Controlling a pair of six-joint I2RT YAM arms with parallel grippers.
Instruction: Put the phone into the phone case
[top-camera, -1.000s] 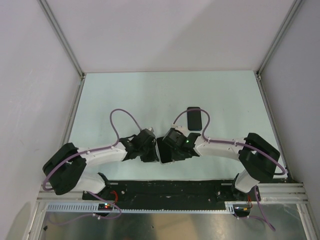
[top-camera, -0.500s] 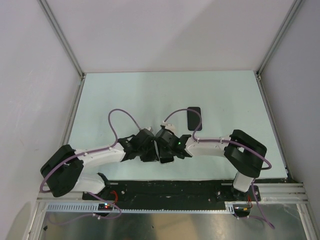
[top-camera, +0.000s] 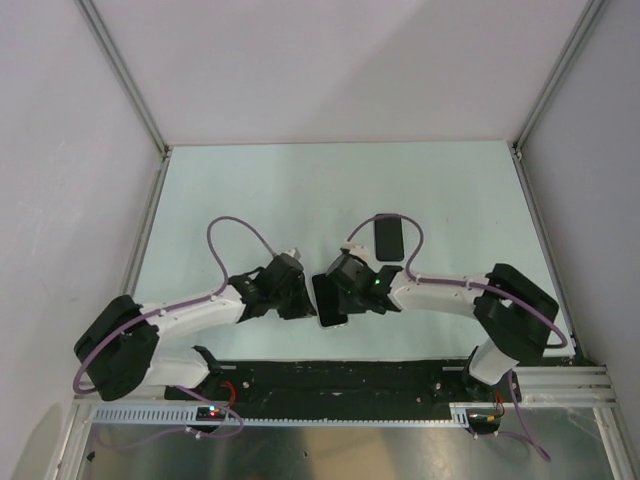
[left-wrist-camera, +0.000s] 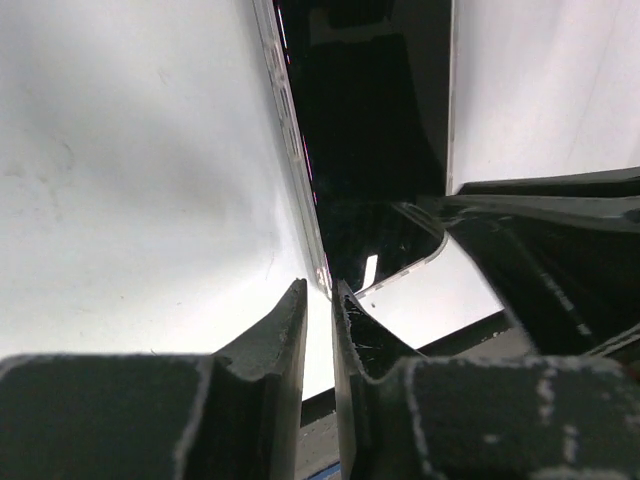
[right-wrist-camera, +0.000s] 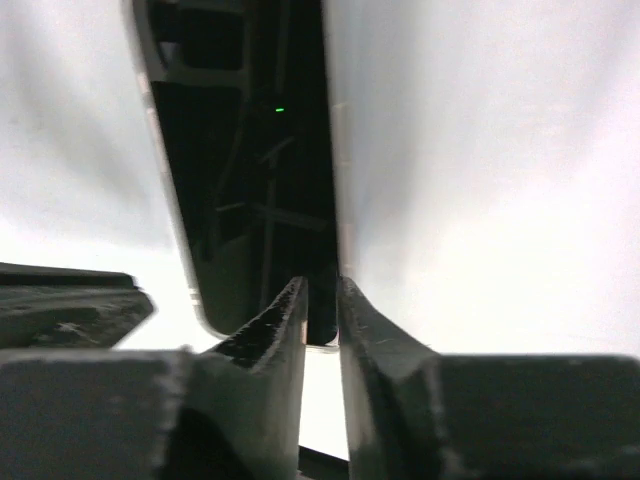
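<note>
The phone (top-camera: 328, 300) lies flat near the table's front, between my two grippers. In the left wrist view its glossy dark screen (left-wrist-camera: 370, 150) sits inside the clear rim of the phone case (left-wrist-camera: 290, 120). My left gripper (left-wrist-camera: 320, 290) is slightly open just off that rim's lower corner, and from above the left gripper (top-camera: 306, 300) is on the slab's left. My right gripper (right-wrist-camera: 322, 292) has its fingers over the phone's (right-wrist-camera: 250, 170) black end; the phone case (right-wrist-camera: 152, 130) edges it. From above the right gripper (top-camera: 340, 297) is on the slab's right.
A flat black rounded rectangle (top-camera: 388, 237) lies on the pale table (top-camera: 250, 190) behind the right wrist. Purple cables loop over both arms. White walls stand left, right and back. A black rail (top-camera: 340, 385) runs along the near edge.
The right arm had leaned left into the slab half a second ago and has drawn back right. The left arm's elbow slid down and left. The slab stays between the grippers.
</note>
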